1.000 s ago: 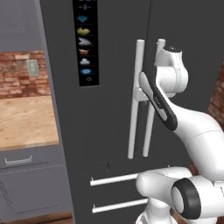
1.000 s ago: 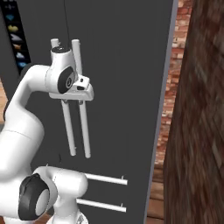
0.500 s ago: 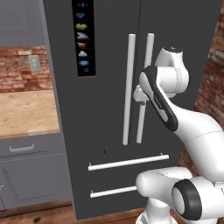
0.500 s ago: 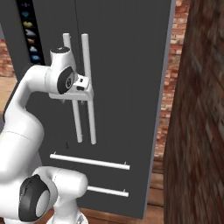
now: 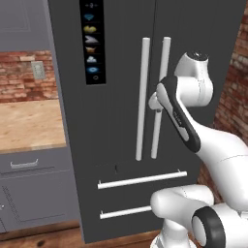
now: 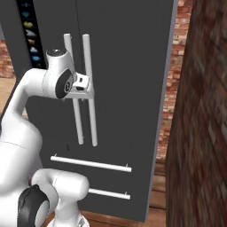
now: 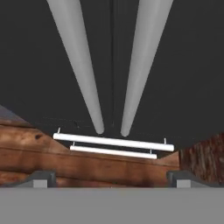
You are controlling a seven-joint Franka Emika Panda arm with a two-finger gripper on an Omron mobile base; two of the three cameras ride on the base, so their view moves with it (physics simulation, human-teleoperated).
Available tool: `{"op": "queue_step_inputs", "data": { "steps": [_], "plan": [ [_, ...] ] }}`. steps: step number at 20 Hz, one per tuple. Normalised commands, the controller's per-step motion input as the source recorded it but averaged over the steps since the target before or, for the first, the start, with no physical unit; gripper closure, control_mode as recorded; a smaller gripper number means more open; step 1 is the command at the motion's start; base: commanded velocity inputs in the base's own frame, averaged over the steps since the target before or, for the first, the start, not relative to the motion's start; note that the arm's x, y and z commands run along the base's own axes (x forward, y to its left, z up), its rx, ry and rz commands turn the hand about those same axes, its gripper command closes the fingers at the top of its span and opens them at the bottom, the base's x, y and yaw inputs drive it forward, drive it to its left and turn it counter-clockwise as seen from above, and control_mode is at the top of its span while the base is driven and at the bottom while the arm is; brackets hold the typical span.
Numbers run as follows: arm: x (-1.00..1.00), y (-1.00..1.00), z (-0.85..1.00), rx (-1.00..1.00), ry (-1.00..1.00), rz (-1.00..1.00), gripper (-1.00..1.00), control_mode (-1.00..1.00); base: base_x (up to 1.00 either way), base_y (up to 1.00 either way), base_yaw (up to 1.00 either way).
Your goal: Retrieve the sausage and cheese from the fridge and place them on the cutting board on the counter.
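The fridge (image 5: 116,72) stands shut, its dark grey doors also in the right base view (image 6: 128,66) and the hand view (image 7: 183,65). The sausage and cheese are hidden behind its doors, and the cutting board is out of view. My gripper (image 6: 87,88) hovers just in front of the two vertical silver bar handles (image 5: 142,97), at about their mid height, apart from them. In the hand view the gripper (image 7: 112,178) is open with nothing between its widely spread fingertips (image 7: 41,178), and both handles (image 7: 78,65) run up ahead of it. The counter (image 5: 29,126) lies left of the fridge.
Two horizontal drawer handles (image 5: 140,180) cross the fridge's lower part. Grey cabinets (image 5: 29,193) sit under the counter. A brick wall (image 6: 199,111) stands close on the right of the fridge. A black icon panel (image 5: 91,43) is on the left door.
The whole picture has shifted as the base drove, bringing the fridge's handles and lower drawers more into view. The hand has kept close to the vertical handles.
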Motion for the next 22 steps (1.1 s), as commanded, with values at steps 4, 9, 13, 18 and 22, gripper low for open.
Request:
{"op": "queue_step_inputs", "data": {
  "steps": [4,9,13,18,22],
  "plan": [
    [0.06,0.00,0.00,0.03,-0.20,0.00,-1.00,-1.00,0.00,0.00,0.00],
    [0.26,-0.05,0.11,0.00,0.00,-0.03,-1.00,-1.00,0.00,0.00,0.00],
    [0.32,-0.14,0.10,0.01,-0.02,-0.07,-1.00,-1.00,0.00,0.00,0.00],
    [0.39,-0.02,0.15,0.07,-0.04,-0.07,-1.00,-1.00,0.00,0.00,0.00],
    [0.17,-0.06,0.05,0.09,-0.16,-0.03,-1.00,-1.00,0.00,0.00,0.00]
  ]
}}
